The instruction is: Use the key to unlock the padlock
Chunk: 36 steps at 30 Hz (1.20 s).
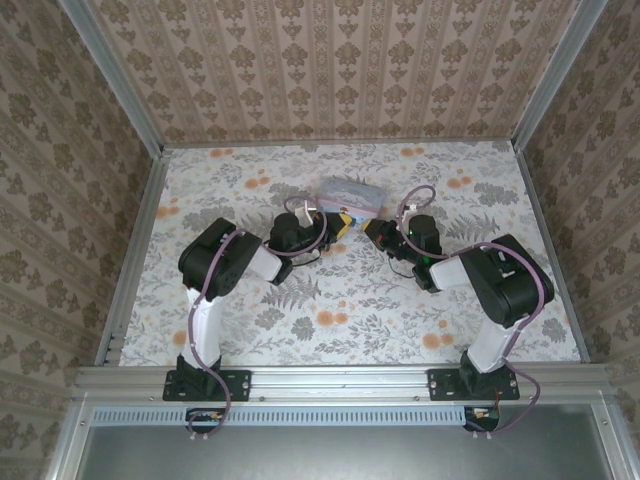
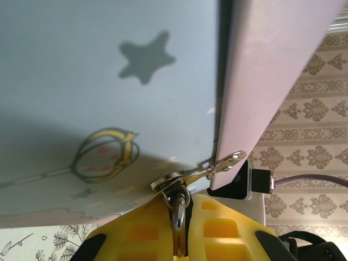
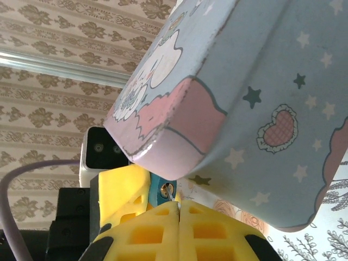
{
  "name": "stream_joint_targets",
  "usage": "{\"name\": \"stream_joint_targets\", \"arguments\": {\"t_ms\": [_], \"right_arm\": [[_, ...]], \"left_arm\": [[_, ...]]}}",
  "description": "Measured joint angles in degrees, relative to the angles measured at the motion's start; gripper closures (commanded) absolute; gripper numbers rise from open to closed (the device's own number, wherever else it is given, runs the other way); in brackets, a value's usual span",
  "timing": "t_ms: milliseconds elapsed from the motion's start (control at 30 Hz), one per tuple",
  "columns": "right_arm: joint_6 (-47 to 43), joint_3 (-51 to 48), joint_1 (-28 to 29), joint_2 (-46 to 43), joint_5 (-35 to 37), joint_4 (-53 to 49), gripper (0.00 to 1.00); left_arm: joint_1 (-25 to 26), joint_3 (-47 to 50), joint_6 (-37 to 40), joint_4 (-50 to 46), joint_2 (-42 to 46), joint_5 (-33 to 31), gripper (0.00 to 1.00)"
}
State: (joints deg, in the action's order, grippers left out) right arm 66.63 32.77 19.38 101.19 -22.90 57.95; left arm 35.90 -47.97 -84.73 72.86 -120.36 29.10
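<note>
1. The tin box (image 1: 348,191) lies at the back-middle of the bench (image 1: 330,335), one long edge turned toward the arms. A strip of flowered mat shows between it and the rear wall (image 1: 340,70).
2. Both arms reach inward to that near edge. Their tips face each other just in front of the tin, close together.
3. In the right wrist view the padlock (image 3: 162,190) is a small teal block tucked right under the tin's rounded corner, and its keyhole faces the camera.
4. The left jaws are clamped on the padlock. In the left wrist view the yellow fingers (image 2: 217,231) pinch its silver shackle (image 2: 178,209), which is threaded through the hasp (image 2: 169,184) at the tin's lower edge.
5. The right jaws are pressed together with no gap along the seam between their yellow fingers (image 3: 212,234). The key (image 3: 174,202) shows as a thin tip at the top of that seam, right at the keyhole. I cannot tell whether it has entered.
6. Room around the lock is tight. The tin's corner overhangs it from above, and a left finger sits touching or just beside it.
7. Elsewhere the bench is open. Wide mat lies between the arms' bases and the tin, and on both flanks out to the side rails (image 1: 125,270).
</note>
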Motion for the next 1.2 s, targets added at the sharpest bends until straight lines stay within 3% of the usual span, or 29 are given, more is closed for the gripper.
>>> {"name": "stream_joint_targets", "arguments": {"t_ms": [467,1200], "right_arm": [[12.8,2.2,-0.4,5.2,-0.2,6.1,1.00],[13.2,6.7,0.9,6.4,0.2,2.6,1.00]], "left_arm": [[-0.4,0.0,-2.0,-0.1,0.0,-1.6,1.00],[-0.8,0.0,-2.3,1.0,0.0,-3.5,1.00]]}}
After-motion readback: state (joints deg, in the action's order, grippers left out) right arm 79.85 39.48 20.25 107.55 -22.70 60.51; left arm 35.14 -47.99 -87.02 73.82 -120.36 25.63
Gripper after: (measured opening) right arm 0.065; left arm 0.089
